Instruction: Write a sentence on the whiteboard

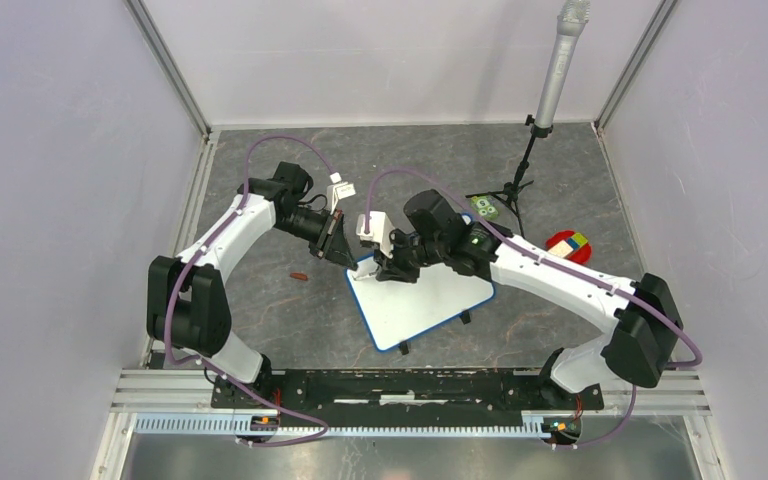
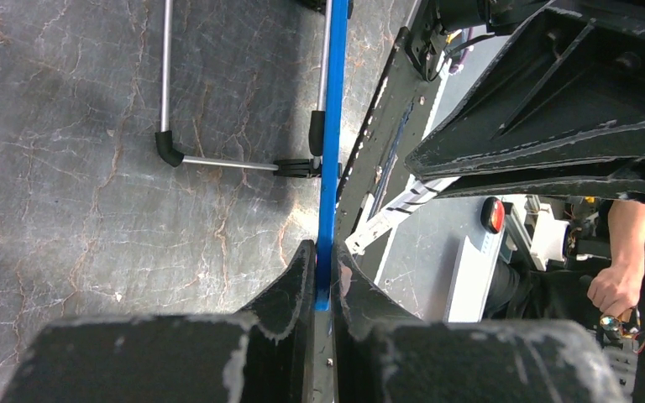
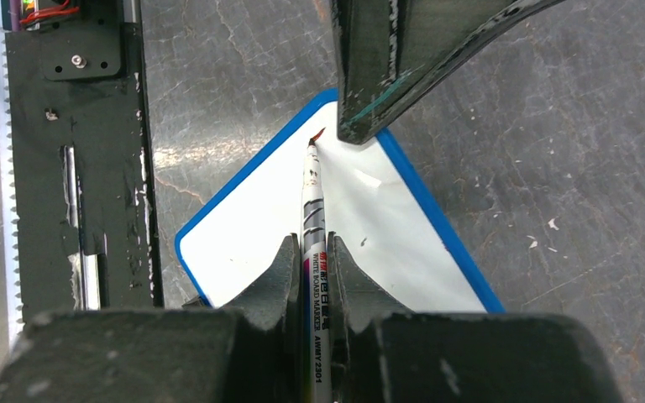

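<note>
Blue-framed whiteboard [image 1: 425,305] sat on counter [image 1: 280,320], 11 o'clock corner pinched by left end effector [image 2: 326,281]; right end effector [image 3: 312,256] clamped marker [image 3: 312,189], tip down. One red stroke [image 3: 317,134] done, sentence mostly left.

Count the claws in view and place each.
2. The left claw clamps the whiteboard by its blue edge; the right claw holds a marker, tip down near the whiteboard's corner.

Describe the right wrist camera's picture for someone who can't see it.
The right fingers pinch a whiteboard marker, its tip at a short red stroke near the far corner of a blue-framed whiteboard, otherwise blank. The left fingers sit at that corner, with grey marbled table all around.
</note>
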### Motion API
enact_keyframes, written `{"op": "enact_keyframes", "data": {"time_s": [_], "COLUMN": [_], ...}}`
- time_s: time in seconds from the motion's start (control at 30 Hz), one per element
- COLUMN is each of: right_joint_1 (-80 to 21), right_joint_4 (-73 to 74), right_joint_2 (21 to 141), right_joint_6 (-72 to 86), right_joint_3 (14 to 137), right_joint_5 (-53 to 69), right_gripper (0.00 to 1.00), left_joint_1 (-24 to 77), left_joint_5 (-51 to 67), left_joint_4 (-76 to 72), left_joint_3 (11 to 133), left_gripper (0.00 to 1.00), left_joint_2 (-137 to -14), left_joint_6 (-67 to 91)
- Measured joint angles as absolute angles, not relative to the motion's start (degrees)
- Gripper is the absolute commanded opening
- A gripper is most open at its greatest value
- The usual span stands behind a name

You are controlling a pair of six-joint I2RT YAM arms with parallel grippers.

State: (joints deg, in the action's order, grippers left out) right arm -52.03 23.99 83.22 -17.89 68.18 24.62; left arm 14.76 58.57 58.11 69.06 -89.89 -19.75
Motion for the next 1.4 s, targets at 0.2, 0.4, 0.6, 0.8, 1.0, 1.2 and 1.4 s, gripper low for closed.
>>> {"op": "enact_keyframes", "data": {"time_s": [0.2, 0.4, 0.6, 0.8, 1.0, 1.2, 1.4], "right_joint_1": [-52.14, -52.14, -52.14, -52.14, -52.14, -52.14, -52.16], "right_joint_4": [24.03, 24.25, 24.64, 24.36, 23.42, 23.07, 23.18], "right_joint_2": [82.87, 81.54, 81.06, 80.71, 80.73, 81.73, 83.05], "right_joint_6": [-17.87, -17.91, -18.13, -18.02, -17.82, -17.80, -17.87], "right_joint_3": [65.67, 63.22, 62.92, 63.99, 65.14, 65.28, 65.30], "right_joint_5": [25.41, 26.13, 26.74, 26.98, 26.83, 26.68, 26.41], "right_gripper": [0.00, 0.00, 0.00, 0.00, 0.00, 0.00, 0.00], "left_joint_1": [14.76, 14.76, 14.76, 14.76, 14.76, 14.76, 14.76], "left_joint_5": [58.17, 58.15, 58.22, 58.37, 58.48, 58.50, 58.22], "left_joint_4": [57.98, 57.95, 57.95, 58.00, 58.06, 58.08, 57.95], "left_joint_3": [69.06, 69.06, 69.06, 69.06, 69.06, 69.04, 69.04], "left_gripper": [0.02, 0.02, 0.03, 0.02, 0.02, 0.03, 0.02], "left_joint_2": [-89.89, -89.89, -89.89, -89.89, -89.89, -89.89, -89.89], "left_joint_6": [-19.77, -19.77, -19.77, -19.77, -19.77, -19.77, -19.79]}}
